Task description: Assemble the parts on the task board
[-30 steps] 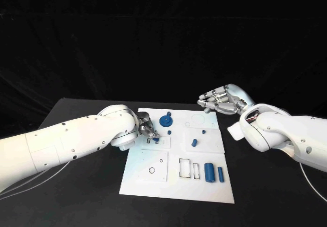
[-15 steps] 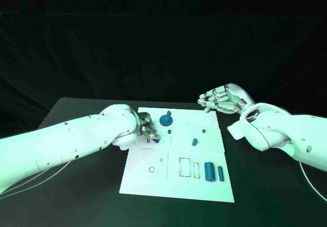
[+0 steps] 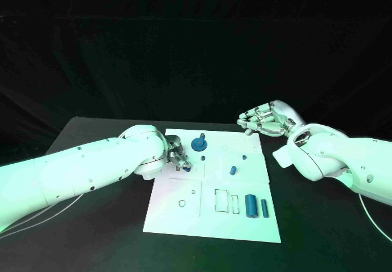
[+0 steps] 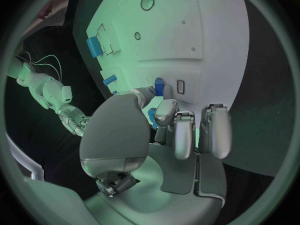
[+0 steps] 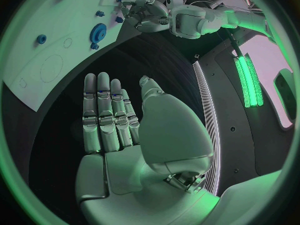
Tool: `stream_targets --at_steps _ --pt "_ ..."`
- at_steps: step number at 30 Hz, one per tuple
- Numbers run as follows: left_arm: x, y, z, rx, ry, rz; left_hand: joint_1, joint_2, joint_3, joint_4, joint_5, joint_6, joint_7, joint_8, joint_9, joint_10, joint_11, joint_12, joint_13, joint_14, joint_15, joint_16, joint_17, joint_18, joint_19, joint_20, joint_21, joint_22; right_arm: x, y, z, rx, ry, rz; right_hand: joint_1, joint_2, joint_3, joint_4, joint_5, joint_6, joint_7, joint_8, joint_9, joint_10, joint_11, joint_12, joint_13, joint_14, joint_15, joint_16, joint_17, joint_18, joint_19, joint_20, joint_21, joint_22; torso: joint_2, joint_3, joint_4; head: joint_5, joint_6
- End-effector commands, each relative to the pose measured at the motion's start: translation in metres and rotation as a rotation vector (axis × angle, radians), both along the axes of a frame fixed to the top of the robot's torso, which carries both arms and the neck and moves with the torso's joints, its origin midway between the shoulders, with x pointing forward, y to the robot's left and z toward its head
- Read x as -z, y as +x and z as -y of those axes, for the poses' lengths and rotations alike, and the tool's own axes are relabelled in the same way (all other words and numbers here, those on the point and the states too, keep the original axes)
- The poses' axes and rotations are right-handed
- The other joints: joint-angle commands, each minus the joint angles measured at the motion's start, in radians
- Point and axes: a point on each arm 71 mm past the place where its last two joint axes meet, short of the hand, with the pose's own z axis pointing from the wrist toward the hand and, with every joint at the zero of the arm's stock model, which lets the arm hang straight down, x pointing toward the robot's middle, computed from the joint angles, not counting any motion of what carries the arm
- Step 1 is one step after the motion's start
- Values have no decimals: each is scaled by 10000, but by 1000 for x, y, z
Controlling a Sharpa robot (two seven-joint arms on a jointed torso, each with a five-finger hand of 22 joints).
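Left hand [image 3: 178, 159] pinching small blue peg [image 4: 159, 87] (right hand [image 5: 119, 130] flat, released) over smooth white board [image 3: 214, 224]

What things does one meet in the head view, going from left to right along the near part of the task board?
Small oval hole → rectangular slot → thick blue cylinder → thin blue peg, all on the task board.

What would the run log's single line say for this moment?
left hand: pinching small blue part over task board | right hand: open, beside board's far right corner
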Motion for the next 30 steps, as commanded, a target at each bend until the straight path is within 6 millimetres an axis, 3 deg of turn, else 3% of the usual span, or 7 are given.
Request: stream_targets --at_steps 1,5,11,30 --pt "3 -2 0 90 318 -171 -26 15 1761 -1714 -54 155 -66 68 -3 74 24 39 2 864 -53 52 2127 -81 42 1 68 569 1 0 -1 -105 -35 -45 -89 29 -69 18 41 -60 -18 41 -12 -30 -5 36 -6 -38 1 -32 16 49 -38 -2 -36 -9 7 0 5 -19 6" --pt "3 -2 1 103 282 -195 -152 -17 1765 -1712 -59 188 -103 88 30 112 2 65 26 865 -66 54 2129 -86 55 -1 76 590 1 0 -1 -106 -37 -48 -89 29 -69 18 41 -60 -18 41 -12 -30 -5 36 -6 -38 1 -32 16 49 -38 -2 -36 -9 7 -5 1 -7 -15" --pt "3 -2 2 77 256 -266 -934 -62 1294 -1223 -92 408 -338 152 126 210 -156 170 124 866 -182 55 2130 -97 94 -69 94 652 1 0 -1 -102 -29 -64 -89 29 -69 18 41 -60 -18 41 -12 -30 -5 36 -6 -38 1 -32 16 49 -38 -2 -36 -9 2 5 -1 -4 -43" --pt "4 1 3 -11 361 -364 -1346 -40 352 -627 -101 630 -405 161 210 249 -218 272 234 868 -247 59 2135 -132 196 -152 146 807 1 -1 0 -74 100 -195 -136 42 -115 37 62 -63 -15 43 -13 -38 0 47 -6 -47 6 -45 16 47 -34 0 -43 -24 3 14 -1 -34 -61"
